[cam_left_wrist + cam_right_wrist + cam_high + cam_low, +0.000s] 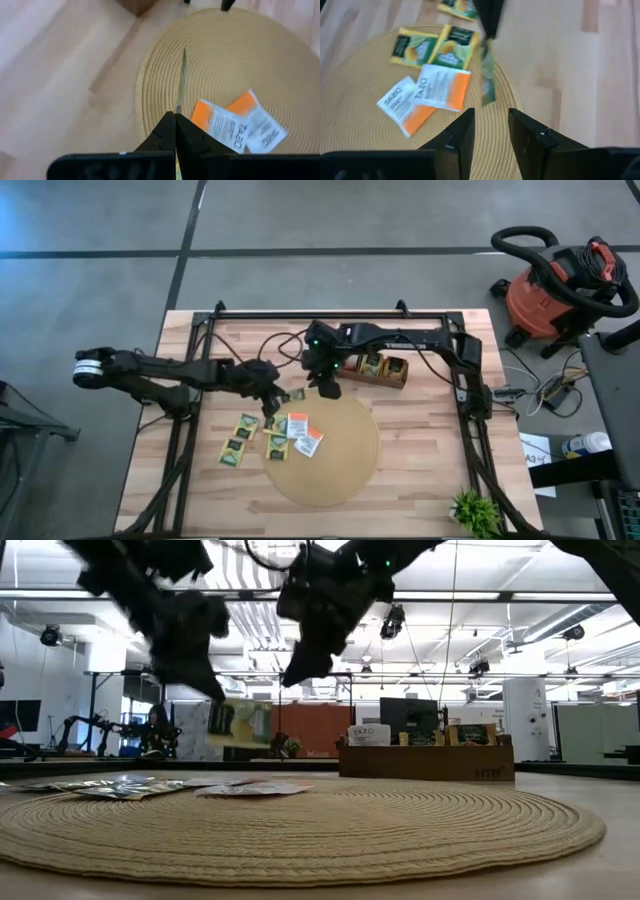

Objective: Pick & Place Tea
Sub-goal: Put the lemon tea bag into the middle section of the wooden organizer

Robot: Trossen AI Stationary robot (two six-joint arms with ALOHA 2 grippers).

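- High view: the round woven mat [325, 450] lies on the wooden table [420, 480]. The left gripper [274, 402] hangs just off the mat's upper-left edge, fingers pressed together on a sachet [296, 395] that sticks out toward the right gripper [328, 388], which hovers over the mat's top edge. Orange-and-white sachets [303, 436] lie on the mat's left part; yellow-green sachets [240, 438] lie beside the mat's left edge, on the bare wood. The wooden compartment box [376, 368] sits just beyond the mat's top edge, with sachets standing in it.
- Low view: both grippers hang above the mat [300, 825], clear of it. Flat sachets [130, 786] rest at the mat's far-left side; the box [427, 760] stands behind the mat.
- Left wrist view: the left gripper's fingers [167, 135] are shut tight on a thin sachet [182, 75] seen edge-on, held above the mat [235, 60]. Two orange-and-white Tazo sachets [235, 127] lie on the mat.
- Right wrist view: the right gripper [491, 127] has its fingers spread with nothing between them, above the mat's edge. The left gripper's dark tip [490, 20] holds a green sachet [487, 80] dangling over that edge. Orange-and-white sachets [422, 97] and yellow-green ones [435, 47] lie on the mat.
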